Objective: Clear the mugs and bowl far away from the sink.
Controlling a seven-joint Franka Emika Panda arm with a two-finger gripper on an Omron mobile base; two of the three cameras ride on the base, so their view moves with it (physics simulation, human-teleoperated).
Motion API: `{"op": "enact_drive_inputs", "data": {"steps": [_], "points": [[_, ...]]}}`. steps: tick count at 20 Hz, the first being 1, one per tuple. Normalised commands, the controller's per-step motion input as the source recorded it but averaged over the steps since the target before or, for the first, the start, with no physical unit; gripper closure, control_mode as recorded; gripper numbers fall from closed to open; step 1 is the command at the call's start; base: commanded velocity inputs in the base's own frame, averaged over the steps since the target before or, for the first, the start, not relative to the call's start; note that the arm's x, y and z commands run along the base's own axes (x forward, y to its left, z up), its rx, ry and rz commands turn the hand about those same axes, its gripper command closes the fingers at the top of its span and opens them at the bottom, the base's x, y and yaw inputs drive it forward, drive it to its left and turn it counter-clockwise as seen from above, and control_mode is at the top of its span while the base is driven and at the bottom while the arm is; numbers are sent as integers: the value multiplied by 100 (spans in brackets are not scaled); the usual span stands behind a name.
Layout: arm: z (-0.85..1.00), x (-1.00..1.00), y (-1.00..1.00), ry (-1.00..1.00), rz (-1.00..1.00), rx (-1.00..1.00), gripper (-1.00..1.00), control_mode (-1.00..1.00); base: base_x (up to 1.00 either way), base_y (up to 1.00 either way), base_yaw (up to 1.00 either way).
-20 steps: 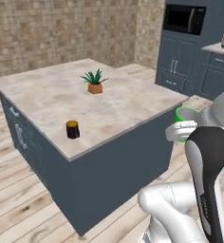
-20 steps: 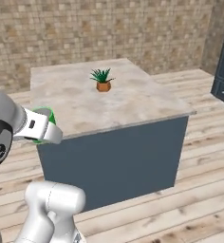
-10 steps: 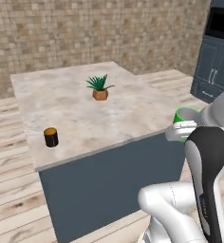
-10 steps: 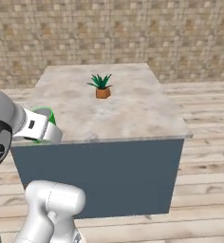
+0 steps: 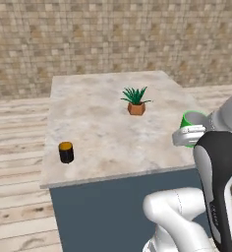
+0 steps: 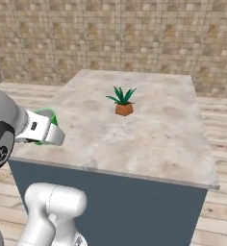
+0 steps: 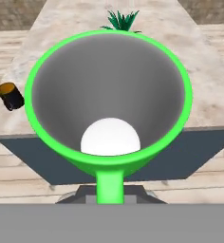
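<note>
My gripper is shut on the bright green mug, holding it in the air just off the near right edge of the island counter. From the other side, the green mug and the gripper hang at the island's near left corner. The hand view looks straight into the green mug, with its handle at the bottom. A black mug with an orange inside stands upright near the counter's front left edge; the same black mug is in the hand view. The bowl and the sink are out of view.
A small green plant in a terracotta pot stands mid-counter, toward the far side, and the plant sits centrally from the right. The island has dark blue sides. Wooden floor surrounds it, with a stone-tile wall behind.
The whole picture has shifted: the base has driven round the island, so the cabinets have left the views. The green mug stays held in the gripper.
</note>
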Motion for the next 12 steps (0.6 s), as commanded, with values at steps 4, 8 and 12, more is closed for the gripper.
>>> {"op": "enact_drive_inputs", "data": {"steps": [4,8,12], "points": [[0,0,0,0,0,0,100,100,42,0,38],[0,0,0,0,0,0,100,100,60,0,22],[0,0,0,0,0,0,100,100,83,-24,15]]}}
